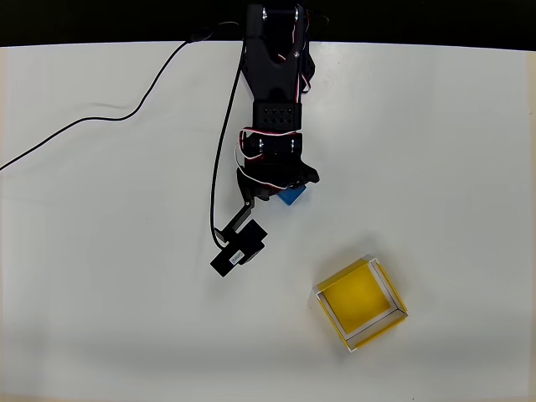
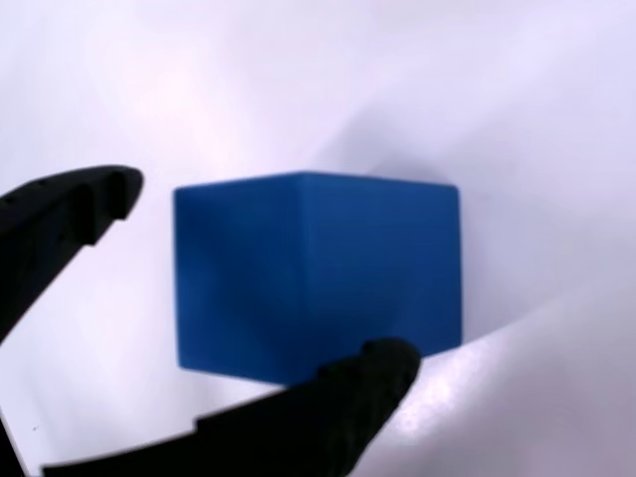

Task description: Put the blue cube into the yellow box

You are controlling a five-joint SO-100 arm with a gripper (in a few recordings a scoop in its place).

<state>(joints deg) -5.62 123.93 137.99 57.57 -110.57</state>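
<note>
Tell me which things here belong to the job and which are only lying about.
Job:
- small bright-blue solid cube
- shallow yellow open-topped box
- black end effector, open around the cube

Lying about:
- thin black cable on the white table

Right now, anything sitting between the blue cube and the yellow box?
Nothing visible. In the overhead view the blue cube sits under the pincer, and the stretch of white table from there down-right to the yellow box is bare. The black cable and the wrist camera lie to the cube's left, off that line.
</note>
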